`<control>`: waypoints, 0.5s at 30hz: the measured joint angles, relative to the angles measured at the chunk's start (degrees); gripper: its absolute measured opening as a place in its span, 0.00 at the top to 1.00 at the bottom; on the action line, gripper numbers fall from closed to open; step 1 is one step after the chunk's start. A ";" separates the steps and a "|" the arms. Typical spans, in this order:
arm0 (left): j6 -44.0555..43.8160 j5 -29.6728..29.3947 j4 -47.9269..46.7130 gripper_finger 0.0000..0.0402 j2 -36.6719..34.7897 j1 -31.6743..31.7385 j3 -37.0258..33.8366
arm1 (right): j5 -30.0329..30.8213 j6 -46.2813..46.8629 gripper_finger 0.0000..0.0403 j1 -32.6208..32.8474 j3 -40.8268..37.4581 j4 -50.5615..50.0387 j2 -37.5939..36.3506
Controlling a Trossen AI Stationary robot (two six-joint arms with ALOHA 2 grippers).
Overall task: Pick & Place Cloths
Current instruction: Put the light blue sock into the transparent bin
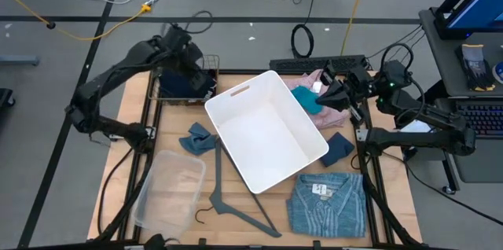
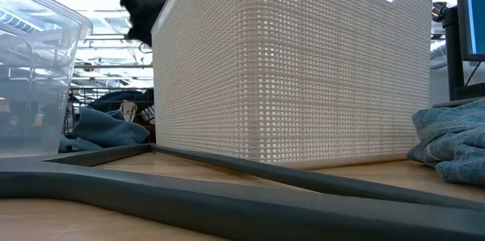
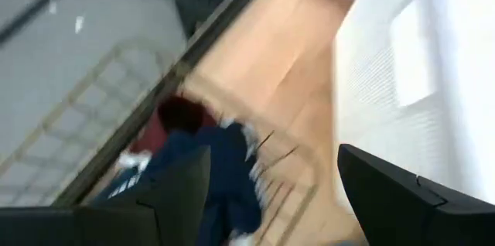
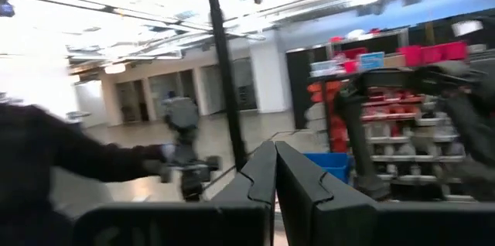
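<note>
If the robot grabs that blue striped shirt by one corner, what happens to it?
The striped shirt is folded flat on the table, so it would probably unfold and hang limp. It looks like thin fabric, likely light. Pushed, it would more likely bunch up than slide.

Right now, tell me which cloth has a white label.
The blue striped shirt, lying flat at the table's near right corner; the pink cloth at the back right also shows one.
</note>
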 joint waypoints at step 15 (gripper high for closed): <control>-9.07 1.60 9.59 0.38 -16.03 -7.11 1.82 | 30.99 -15.76 1.00 -6.95 0.02 -26.65 0.02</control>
